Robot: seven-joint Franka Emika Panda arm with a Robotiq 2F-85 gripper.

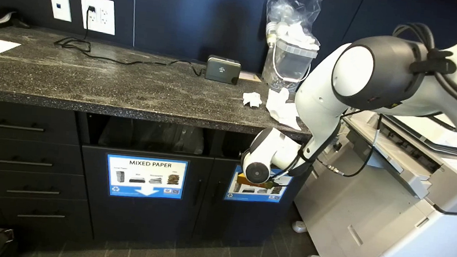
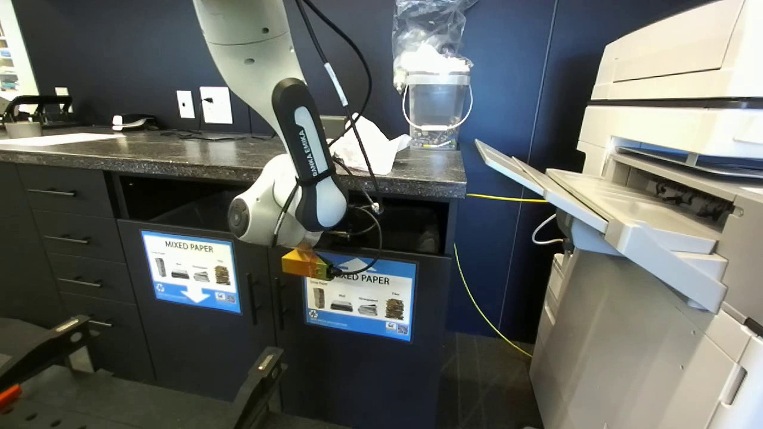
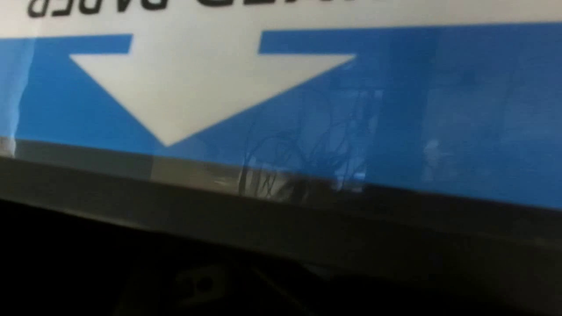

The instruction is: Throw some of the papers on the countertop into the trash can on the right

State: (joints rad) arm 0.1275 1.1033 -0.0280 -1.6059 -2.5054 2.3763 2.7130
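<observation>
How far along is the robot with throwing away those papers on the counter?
Done: the arm's wrist is at the right-hand MIXED PAPER bin, but its slot is too dark to confirm any paper inside. In hand: perhaps a drop, as the tool is open and holds nothing. Left: a small paper wad and a larger crumpled paper lie on the countertop.

- In an exterior view, a big soft shadow sits on the dark blue wall (image 1: 188, 17).
- The papers (image 1: 282, 108) there are so bright that they look almost plain white.
- In both exterior views, the countertop (image 1: 133, 87) shines in pale patches.
- The wrist view is dim and blurry, and black at the bottom.
- Reflections show on its sign (image 3: 272, 105).
</observation>
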